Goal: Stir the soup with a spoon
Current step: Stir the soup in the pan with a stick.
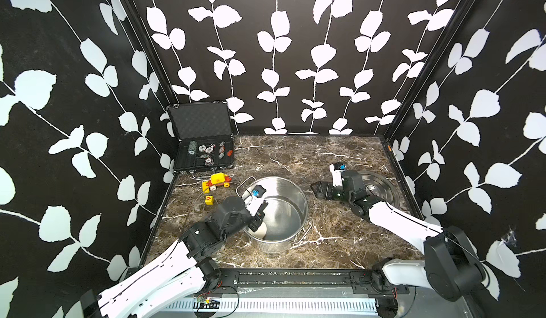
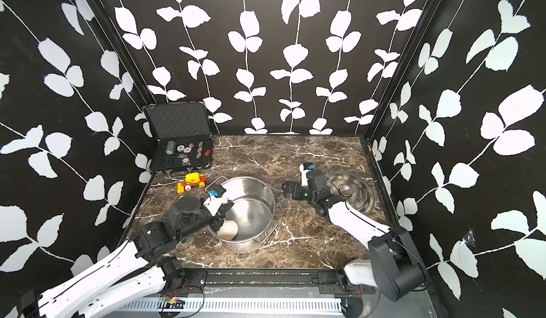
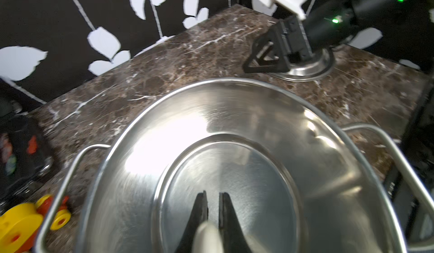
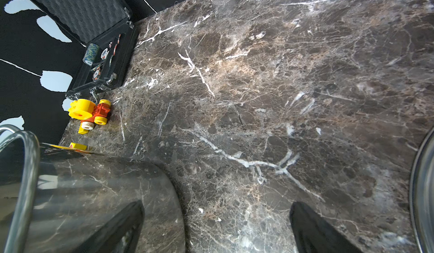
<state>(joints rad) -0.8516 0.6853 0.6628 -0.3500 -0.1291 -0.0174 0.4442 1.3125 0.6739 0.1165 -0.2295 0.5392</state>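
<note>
Centrally on your table (image 1: 325,154) stands the steel pot (image 1: 297,192), with its lid (image 1: 384,183) lying apart on the right. Your right hand (image 1: 317,190) sits between them, jaws spread wide and empty. Your left hand (image 1: 260,214) reaches into the pot, clamped on the spoon (image 2: 229,228), whose white bowl rests against the pot's near wall.

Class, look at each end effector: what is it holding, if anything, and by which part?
Left end effector: shut on the spoon by its handle, bowl down inside the pot. Right end effector: open, holding nothing.
</note>
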